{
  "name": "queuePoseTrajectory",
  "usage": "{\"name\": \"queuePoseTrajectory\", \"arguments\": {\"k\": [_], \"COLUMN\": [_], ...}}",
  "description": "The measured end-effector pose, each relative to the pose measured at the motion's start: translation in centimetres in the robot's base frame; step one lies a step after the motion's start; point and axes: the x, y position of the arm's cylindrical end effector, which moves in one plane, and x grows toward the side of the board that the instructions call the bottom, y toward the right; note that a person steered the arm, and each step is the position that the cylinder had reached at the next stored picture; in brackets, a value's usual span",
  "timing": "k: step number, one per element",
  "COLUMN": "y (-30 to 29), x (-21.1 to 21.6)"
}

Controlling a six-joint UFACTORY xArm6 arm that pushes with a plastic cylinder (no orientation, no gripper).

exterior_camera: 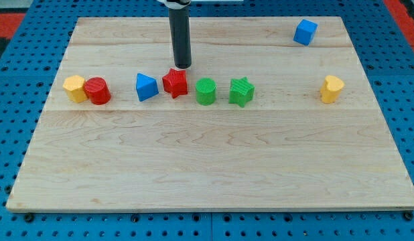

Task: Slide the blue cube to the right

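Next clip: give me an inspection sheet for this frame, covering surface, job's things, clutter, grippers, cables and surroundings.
Surface: pale wooden board, flat.
Job's things: blue cube near the view's top right, alone.
Clutter: row across the board: yellow block touching red cylinder, blue triangular block, red star-shaped block, green cylinder, green star-shaped block; another yellow block at the view's right.
Grippers: none; my tip sits just above the red star-shaped block, far left of the blue cube.
Cables: nothing seen.
Surroundings: blue perforated base.

Rod [180,37]: straight, dark grey cylinder, smooth matte finish; blunt rounded tip [183,66]; pale collar at upper end.
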Motion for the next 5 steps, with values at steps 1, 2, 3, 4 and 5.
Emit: {"name": "queuePoseTrajectory", "arguments": {"k": [1,2,3,4,5], "y": [-0.6,-0.6,-0.2,2.5,10.2], "x": [1.9,3.9,3.2,-1.8,-6.5]}}
